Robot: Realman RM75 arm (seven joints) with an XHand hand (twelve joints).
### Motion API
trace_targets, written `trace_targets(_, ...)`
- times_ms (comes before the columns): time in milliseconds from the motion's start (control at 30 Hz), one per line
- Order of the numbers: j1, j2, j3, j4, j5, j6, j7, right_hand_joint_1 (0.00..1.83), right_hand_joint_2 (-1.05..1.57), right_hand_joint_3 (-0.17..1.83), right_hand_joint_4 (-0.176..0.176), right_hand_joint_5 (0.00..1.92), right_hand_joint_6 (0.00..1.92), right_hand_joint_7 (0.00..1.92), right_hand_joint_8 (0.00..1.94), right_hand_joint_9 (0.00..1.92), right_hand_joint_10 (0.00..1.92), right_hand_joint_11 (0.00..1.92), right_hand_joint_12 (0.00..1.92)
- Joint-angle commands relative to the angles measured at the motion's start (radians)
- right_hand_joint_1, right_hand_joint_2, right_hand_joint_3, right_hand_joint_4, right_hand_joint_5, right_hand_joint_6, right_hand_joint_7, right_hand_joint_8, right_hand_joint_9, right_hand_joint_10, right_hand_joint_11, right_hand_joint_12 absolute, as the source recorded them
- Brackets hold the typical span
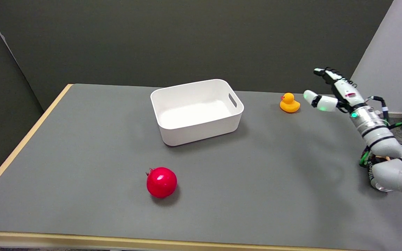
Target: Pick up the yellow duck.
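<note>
Yellow rubber duck [289, 103] is seated upright near the table's [82, 139] far right edge, untouched. Right hand [330, 92] is held in the air just right of it, fingers spread apart, nothing gripped. Approach is judged nearly complete; closing in, grasp and lift are all left. White bin [196, 111] is noted mid-table toward the far edge, red pomegranate [161, 182] nearer the front edge.
</note>
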Motion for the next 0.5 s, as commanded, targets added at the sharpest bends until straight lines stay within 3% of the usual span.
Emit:
trace_targets(33, 0.120, -0.067, -0.070, 0.036, -0.050, -0.298, -0.136, 0.35, 0.58, 0.94, 0.009, 0.12, 0.41, 0.14, 0.32, 0.06, 0.62, 0.00, 0.95)
trace_targets(233, 0.150, -0.099, -0.099, -0.026, -0.050, -0.332, -0.136, 0.38, 0.63, 0.84, 0.009, 0.14, 0.34, 0.20, 0.26, 0.11, 0.61, 0.00, 0.96)
trace_targets(333, 0.162, -0.115, -0.111, -0.058, -0.050, -0.344, -0.136, 0.36, 0.58, 0.96, 0.009, 0.12, 0.40, 0.18, 0.34, 0.09, 0.64, 0.00, 0.97)
trace_targets(500, 0.186, -0.140, -0.118, -0.107, -0.050, -0.362, -0.136, 0.37, 0.59, 0.97, 0.011, 0.12, 0.40, 0.20, 0.34, 0.11, 0.64, 0.00, 0.99)
